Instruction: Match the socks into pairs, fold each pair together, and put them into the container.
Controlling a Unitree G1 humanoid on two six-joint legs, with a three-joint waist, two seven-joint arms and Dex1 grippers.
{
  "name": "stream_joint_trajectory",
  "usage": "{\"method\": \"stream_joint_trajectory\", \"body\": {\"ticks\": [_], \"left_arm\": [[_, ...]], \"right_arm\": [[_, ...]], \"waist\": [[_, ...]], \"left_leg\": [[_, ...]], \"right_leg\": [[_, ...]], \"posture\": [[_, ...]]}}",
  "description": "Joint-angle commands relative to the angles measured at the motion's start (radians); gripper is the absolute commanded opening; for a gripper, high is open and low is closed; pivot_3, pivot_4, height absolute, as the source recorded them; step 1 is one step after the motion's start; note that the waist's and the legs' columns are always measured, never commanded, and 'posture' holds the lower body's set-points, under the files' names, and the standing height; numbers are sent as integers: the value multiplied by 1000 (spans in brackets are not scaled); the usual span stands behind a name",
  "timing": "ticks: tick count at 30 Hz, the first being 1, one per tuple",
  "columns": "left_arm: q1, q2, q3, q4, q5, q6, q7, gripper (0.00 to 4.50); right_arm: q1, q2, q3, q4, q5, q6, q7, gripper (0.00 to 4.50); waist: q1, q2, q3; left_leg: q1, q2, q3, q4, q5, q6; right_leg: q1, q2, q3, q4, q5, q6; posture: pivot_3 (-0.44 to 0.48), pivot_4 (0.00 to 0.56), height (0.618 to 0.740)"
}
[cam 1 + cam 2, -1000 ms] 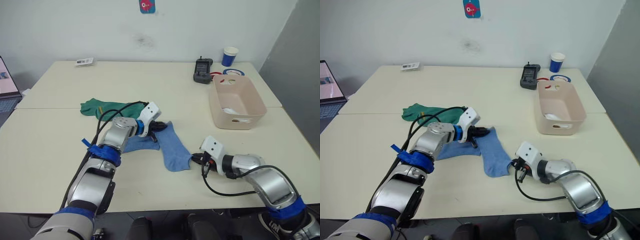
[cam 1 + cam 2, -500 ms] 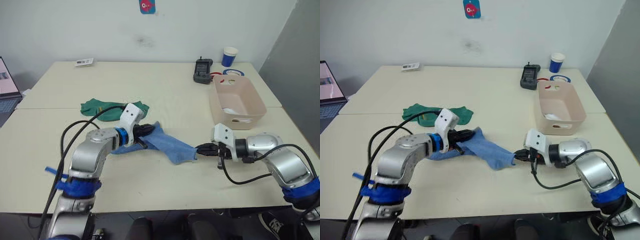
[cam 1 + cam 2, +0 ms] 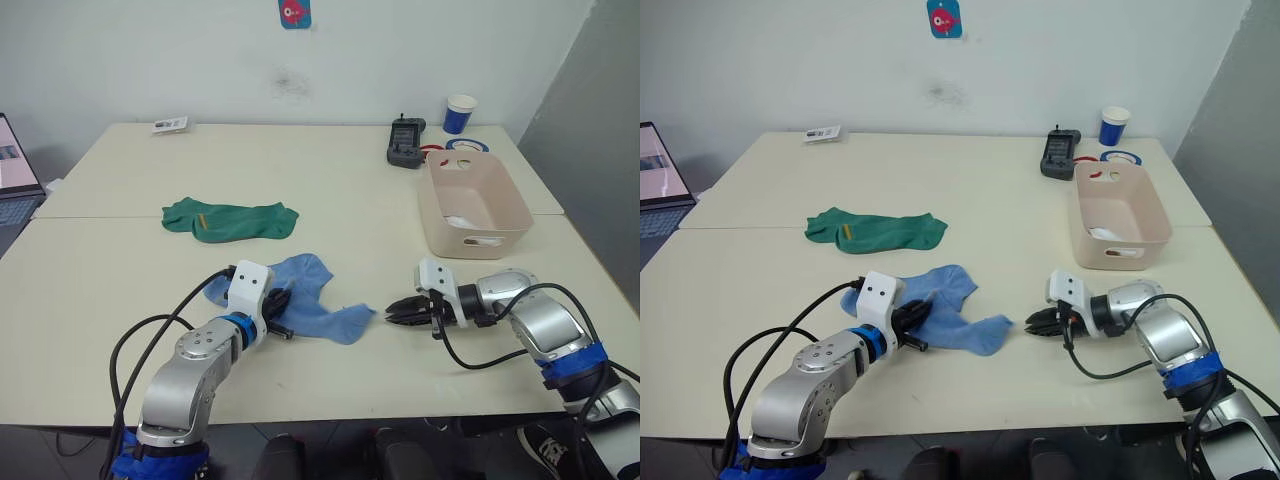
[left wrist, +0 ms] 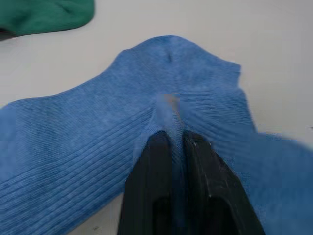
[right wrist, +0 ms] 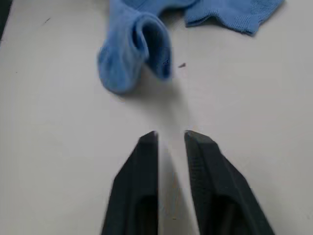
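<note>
My right gripper [image 3: 392, 313] has released the blue pair [image 3: 310, 305], jaws slightly apart and empty; my left gripper [image 3: 284, 300] stays clamped on it, fold unfinished.

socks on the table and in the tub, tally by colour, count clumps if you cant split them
dark green sock clump: 1
light blue sock clump, pinched in the left tool: 1
white sock clump in the tub: 1
total: 3
</note>
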Motion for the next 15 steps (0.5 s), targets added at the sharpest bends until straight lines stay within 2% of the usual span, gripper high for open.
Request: {"method": "stream_joint_trajectory", "body": {"ticks": [1,6,8,10,15], "left_arm": [[-2,13,33,-17,-43,-49,-34,1621],[-10,107,127,-11,-146,-27,-138,3149],[-48,174,198,35,-224,-8,-222,3803],[-86,250,221,97,-270,-16,-318,4325],[-176,403,115,286,-253,-114,-524,4325]], "right_arm": [[-1,-25,-71,-39,17,23,-22,1988],[75,-67,-160,-129,57,114,-72,3701],[133,-58,-227,-244,142,274,-131,4413],[186,-53,-264,-371,251,450,-165,4500],[229,63,-295,-544,414,721,-325,4500]], "waist": [[1,0,0],[1,0,0],[0,0,0],[0,0,0],[-5,0,0]], "left_leg": [[0,-1,0,0,0,0],[0,0,0,0,0,0],[0,0,-1,0,0,0],[0,0,-1,-1,0,0],[1,0,-1,-1,0,0]], "right_leg": [[0,0,0,0,0,0],[0,-1,0,0,0,0],[0,-1,-1,0,0,1],[0,0,-2,0,-2,3],[0,1,-1,0,-3,4]], "posture": [[0,150,740],[0,150,740],[0,150,740],[0,150,740],[0,150,740]]}}
